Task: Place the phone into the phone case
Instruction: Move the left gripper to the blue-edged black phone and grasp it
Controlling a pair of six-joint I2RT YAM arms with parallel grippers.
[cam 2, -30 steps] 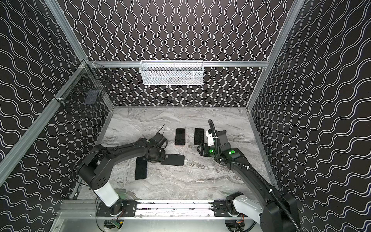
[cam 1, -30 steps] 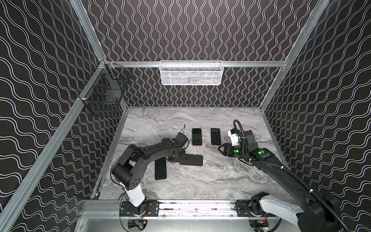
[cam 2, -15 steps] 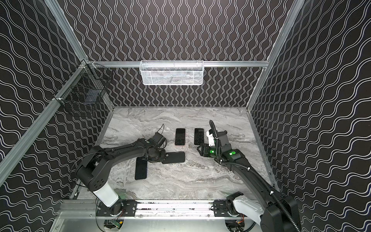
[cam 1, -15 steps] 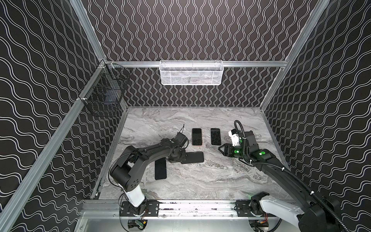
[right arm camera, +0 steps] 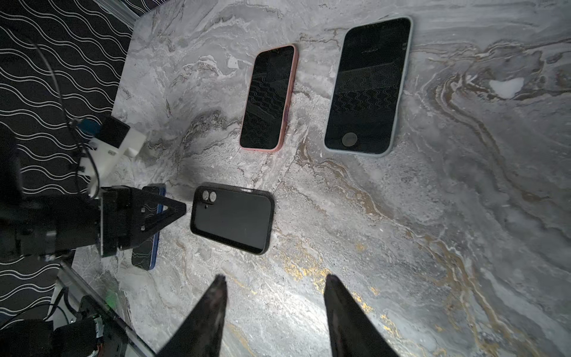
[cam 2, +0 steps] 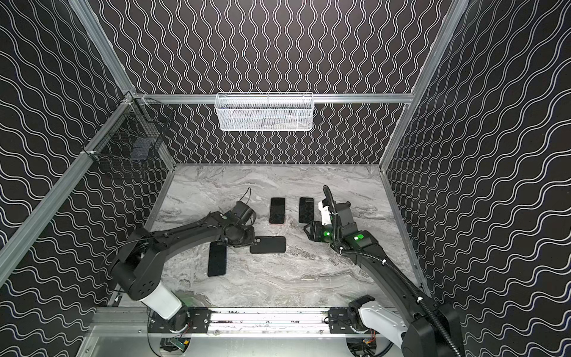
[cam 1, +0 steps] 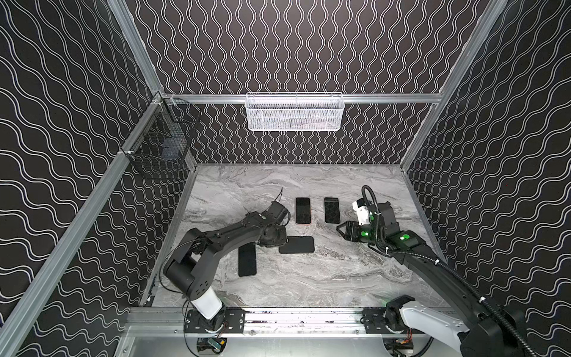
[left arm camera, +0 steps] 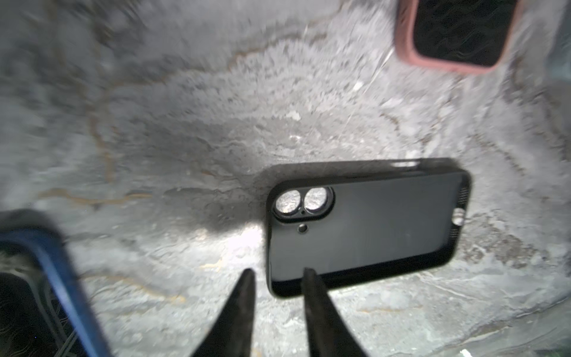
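Blue phone (right arm camera: 144, 256) half hidden behind left claw (right arm camera: 181, 209).

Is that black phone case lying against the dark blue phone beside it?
Apart. In both top views a strip of bare marble tabletop separates the black phone case from the blue phone; the right wrist view shows the same gap.

Empty black phone case (cam 1: 296, 244) and blue-edged phone (cam 1: 247, 261), both flat on the counter (cam 1: 309, 278).
The case lies open side up, its camera holes toward the phone just beside it.
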